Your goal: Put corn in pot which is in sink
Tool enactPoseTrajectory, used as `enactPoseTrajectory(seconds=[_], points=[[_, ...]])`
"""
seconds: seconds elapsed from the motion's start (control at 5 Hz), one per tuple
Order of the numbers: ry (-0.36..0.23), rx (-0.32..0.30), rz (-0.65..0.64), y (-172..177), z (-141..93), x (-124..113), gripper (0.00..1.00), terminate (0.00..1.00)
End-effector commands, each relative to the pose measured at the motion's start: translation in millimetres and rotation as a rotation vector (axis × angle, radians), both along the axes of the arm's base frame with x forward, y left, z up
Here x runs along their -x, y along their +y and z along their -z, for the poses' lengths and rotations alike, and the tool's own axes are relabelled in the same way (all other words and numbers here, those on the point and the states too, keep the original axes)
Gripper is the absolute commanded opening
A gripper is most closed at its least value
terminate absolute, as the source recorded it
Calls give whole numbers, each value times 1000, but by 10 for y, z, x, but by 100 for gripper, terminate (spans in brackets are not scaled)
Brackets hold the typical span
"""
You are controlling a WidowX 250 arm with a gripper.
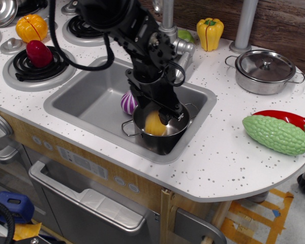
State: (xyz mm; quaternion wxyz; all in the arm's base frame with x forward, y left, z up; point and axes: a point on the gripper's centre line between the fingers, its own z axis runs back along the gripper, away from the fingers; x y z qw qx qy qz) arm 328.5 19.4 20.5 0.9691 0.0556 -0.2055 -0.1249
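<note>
Corn: I see it inside the pot, long axis roughly upright, tip direction unclear to me.
Gripper: down in the pot beside the corn; I cannot tell its jaw state.
Sink: holds the pot at its near right corner.

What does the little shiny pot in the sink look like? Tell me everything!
The small round shiny steel pot stands upright in the front right part of the grey plastic sink. It has no lid and thin wire loop handles at its sides. The yellow toy corn sits inside it, and the robot's black gripper reaches into its opening. A purple striped toy vegetable lies just to the left of it, towards the back.
</note>
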Motion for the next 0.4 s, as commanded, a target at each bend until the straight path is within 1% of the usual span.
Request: enactPoseTrajectory(seconds=[0.0,0.2], points=[[-46,-3,-6,34,-128,-83,100,0],[-46,-3,-6,34,-128,-83,100,100]])
